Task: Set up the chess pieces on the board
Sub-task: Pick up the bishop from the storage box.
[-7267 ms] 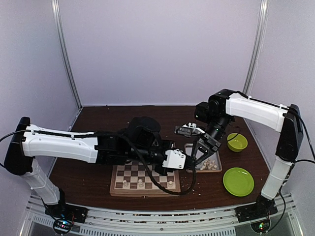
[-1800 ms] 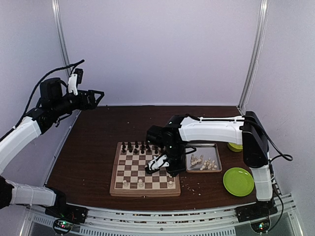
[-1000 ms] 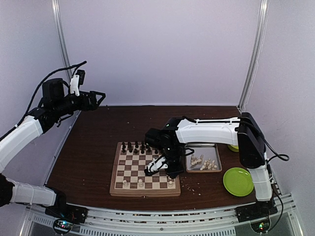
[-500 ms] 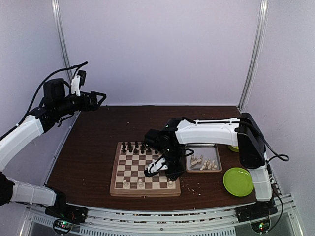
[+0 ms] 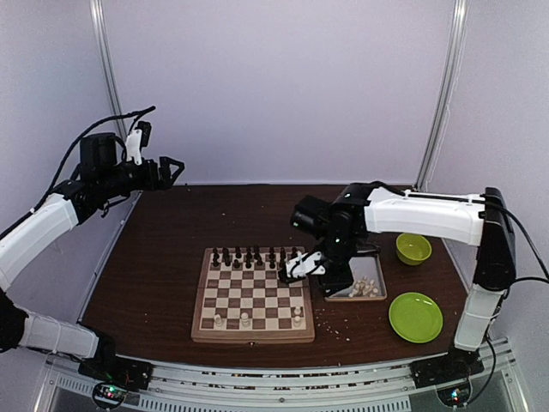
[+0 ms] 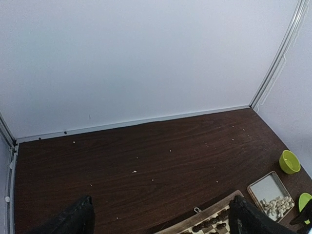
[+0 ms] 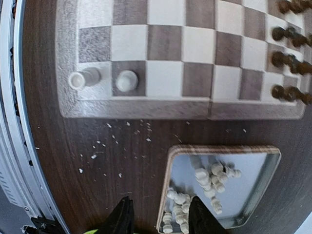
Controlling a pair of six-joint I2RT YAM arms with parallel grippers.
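The board (image 5: 253, 294) lies at the table's near middle, also showing in the right wrist view as the board (image 7: 146, 106). Dark pieces (image 5: 249, 256) fill its far rows. Three cream chess pieces (image 5: 244, 319) stand along its near edge; two chess pieces (image 7: 126, 80) show at its near right corner. More chess pieces (image 5: 364, 288) lie heaped in the metal tray (image 5: 343, 260), the heap (image 7: 209, 178) showing in the tray (image 7: 168, 185). My right gripper (image 5: 328, 288) (image 7: 158, 219) hovers open over the tray's left edge, holding nothing. My left gripper (image 5: 171, 165) (image 6: 161, 222) is raised far left, open and empty.
A green bowl (image 5: 413, 248) sits right of the tray and a green plate (image 5: 415, 317) lies near the front right. Pale crumbs (image 7: 117, 141) are scattered between board and tray. The left wrist view shows bare dark table (image 6: 146, 156) behind the board.
My right gripper has left the board's near right squares, swung right to the tray's edge, and its jaws have parted. The left arm has risen and swung out to the far left.
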